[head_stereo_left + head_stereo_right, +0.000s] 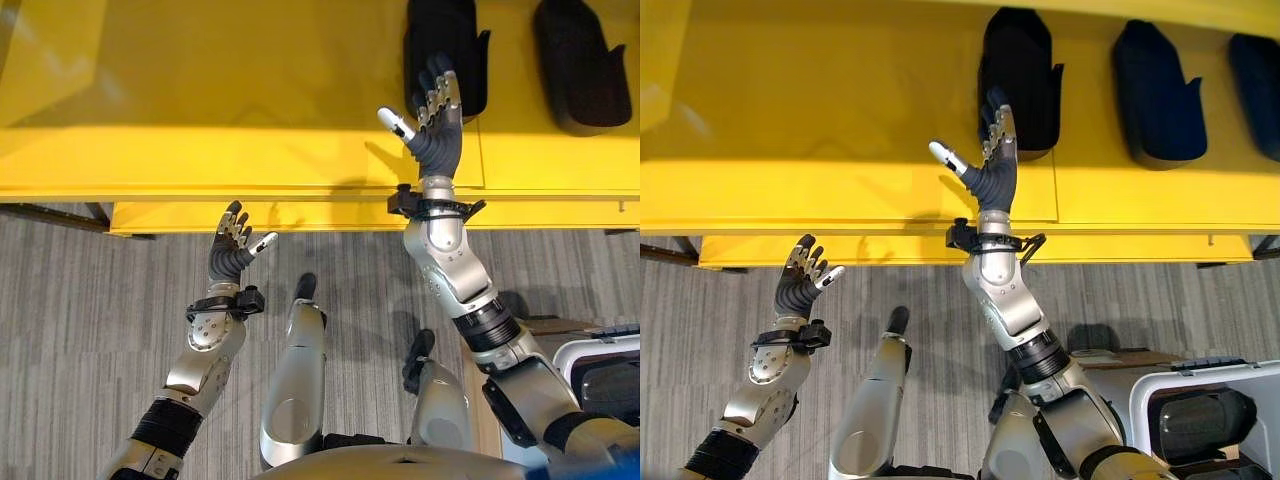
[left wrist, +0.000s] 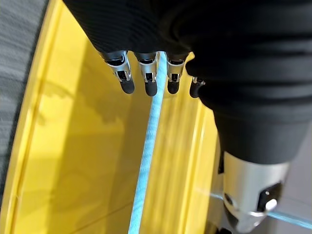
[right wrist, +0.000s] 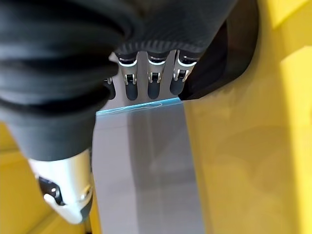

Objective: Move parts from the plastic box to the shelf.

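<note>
A yellow shelf [image 1: 200,150] runs across the far side. Three black moulded parts stand on it: one [image 1: 1018,75] at the middle, two more [image 1: 1155,90] [image 1: 1255,80] to the right. My right hand [image 1: 435,120] is raised over the shelf's front edge, open with straight fingers whose tips overlap the near end of the middle part [image 3: 234,53]; it holds nothing. My left hand [image 1: 235,250] hangs open and empty over the floor, just below the shelf's front edge. The white plastic box [image 1: 1160,385] sits at the lower right with a black part [image 1: 1200,425] inside.
Grey carpet [image 1: 80,320] lies below the shelf. A lower yellow ledge [image 1: 180,215] runs under the shelf's front edge. A brown surface [image 1: 1110,358] shows beside the box. The left half of the shelf top [image 1: 790,100] is bare.
</note>
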Controlling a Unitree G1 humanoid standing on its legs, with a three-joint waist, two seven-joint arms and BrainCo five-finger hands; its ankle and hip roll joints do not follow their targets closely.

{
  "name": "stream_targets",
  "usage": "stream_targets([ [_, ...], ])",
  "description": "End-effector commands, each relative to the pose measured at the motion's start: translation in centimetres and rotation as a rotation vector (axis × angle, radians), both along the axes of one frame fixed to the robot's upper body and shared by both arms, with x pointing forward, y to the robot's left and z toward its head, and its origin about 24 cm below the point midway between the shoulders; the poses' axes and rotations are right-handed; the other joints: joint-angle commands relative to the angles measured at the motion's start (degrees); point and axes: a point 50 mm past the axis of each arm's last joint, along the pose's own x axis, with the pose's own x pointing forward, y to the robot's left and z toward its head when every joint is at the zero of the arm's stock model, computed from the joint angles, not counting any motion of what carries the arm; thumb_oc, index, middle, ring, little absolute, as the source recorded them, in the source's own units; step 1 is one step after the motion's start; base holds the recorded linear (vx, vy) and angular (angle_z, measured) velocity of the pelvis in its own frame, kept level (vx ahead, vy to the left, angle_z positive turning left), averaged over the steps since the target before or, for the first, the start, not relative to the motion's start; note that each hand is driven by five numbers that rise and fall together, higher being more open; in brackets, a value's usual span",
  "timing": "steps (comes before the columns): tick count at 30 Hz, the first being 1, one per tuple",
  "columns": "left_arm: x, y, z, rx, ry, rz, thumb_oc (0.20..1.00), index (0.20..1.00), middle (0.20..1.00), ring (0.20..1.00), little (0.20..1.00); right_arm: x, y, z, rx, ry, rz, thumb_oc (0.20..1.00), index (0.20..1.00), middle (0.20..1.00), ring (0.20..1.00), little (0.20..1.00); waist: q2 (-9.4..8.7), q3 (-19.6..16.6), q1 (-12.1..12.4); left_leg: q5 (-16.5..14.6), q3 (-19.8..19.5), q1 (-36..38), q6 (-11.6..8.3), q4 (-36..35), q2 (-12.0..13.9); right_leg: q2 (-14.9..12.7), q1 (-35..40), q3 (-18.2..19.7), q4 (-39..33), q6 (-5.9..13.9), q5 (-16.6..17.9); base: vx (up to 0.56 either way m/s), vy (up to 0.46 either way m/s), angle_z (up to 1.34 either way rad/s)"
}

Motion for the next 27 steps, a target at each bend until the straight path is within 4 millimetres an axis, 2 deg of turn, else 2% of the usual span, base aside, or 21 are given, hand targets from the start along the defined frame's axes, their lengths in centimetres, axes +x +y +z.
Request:
stream_targets([
  [1,-0.9,-0.5,0.3,0.038,-0.041,-0.062,1.0,1.0,1.0,1.0,1.0,-1.5,-0.8,0.5,-0.021,-0.102,0.066,1.0,1.0,1.0,1.0,1.0,1.09,-5.8,-1.0,7.1,8.1,7.2,2.24,-15.7,2.3,2.7,1.2,1.4,0.0,-2.1,-0.6,0.11,0.012,-0.18],
  [4,-1.5,-0.3,-0.2,0.035,-0.019,-0.066,1.0,1.0,1.0,1.0,1.0,-2.6,-1.9,-1.4,-0.056,-0.056,0.097,1.0,1.0,1.0,1.0,1.0,0.41,-8.4,-2.8,8.7,9.5,10.9,2.05,-20.2,3.5,3.1,3.8,1.8,-4.6,-1.35,1.8,0.1,0.025,-0.21],
  [7,-2.2,0.5,-0.5,0.04,-0.01,-0.05,1.0,1.0,1.0,1.0,1.0,-3.7,-4.0,-3.4,-0.118,0.006,0.068,1.0,1.0,1.0,1.0,1.0,0.46,-11.3,-4.5,9.8,11.0,14.8,1.45,-24.3,4.2,3.2,6.1,2.7,-8.1,-0.59,3.8,0.11,0.04,-0.22],
  [12,-3.2,0.7,-1.4,0.042,0.02,-0.067,1.0,1.0,1.0,1.0,1.0,-5.7,-7.8,-6.5,-0.186,0.129,-0.019,1.0,1.0,1.0,1.0,1.0,0.98,-15.6,-7.4,10.7,14.2,20.9,0.86,-30.1,5.0,3.3,9.6,4.4,-12.5,0.28,5.8,0.1,0.022,-0.25],
  [14,-3.3,0.7,-1.4,0.038,0.015,-0.069,1.0,1.0,1.0,1.0,1.0,-6.1,-8.4,-7.0,-0.191,0.15,-0.04,1.0,1.0,1.0,1.0,1.0,1.15,-16.3,-8.1,10.7,14.9,21.9,0.81,-30.8,5.1,3.4,9.9,4.8,-12.9,0.51,5.9,0.06,0.005,-0.28],
  [18,-3.7,0.1,-2.0,0.009,0.03,-0.087,1.0,1.0,1.0,1.0,1.0,-7.5,-10.3,-9.6,-0.175,0.276,-0.09,1.0,1.0,1.0,1.0,1.0,2.14,-18.9,-10.7,10.0,18.1,26.6,0.72,-31.9,6.7,4.0,11.1,8.3,-12.6,0.3,4.8,0.06,-0.02,-0.45],
  [21,-3.7,0.0,-2.1,0.005,0.031,-0.091,1.0,1.0,1.0,1.0,1.0,-7.7,-10.7,-9.9,-0.181,0.294,-0.109,1.0,1.0,1.0,1.0,1.0,2.41,-19.2,-11.0,9.8,18.7,27.4,0.56,-32.0,7.0,4.4,11.3,9.0,-12.4,0.19,4.4,0.03,-0.042,-0.37],
  [27,-3.4,-1.1,-2.2,-0.033,0.023,-0.125,1.0,1.0,1.0,1.0,1.0,-8.4,-11.6,-11.1,-0.208,0.351,-0.125,1.0,1.0,1.0,1.0,1.0,3.81,-20.2,-13.1,10.7,19.9,29.5,-0.81,-31.8,10.1,7.0,12.1,11.0,-11.2,-1.29,1.5,-0.01,-0.1,-0.22],
])
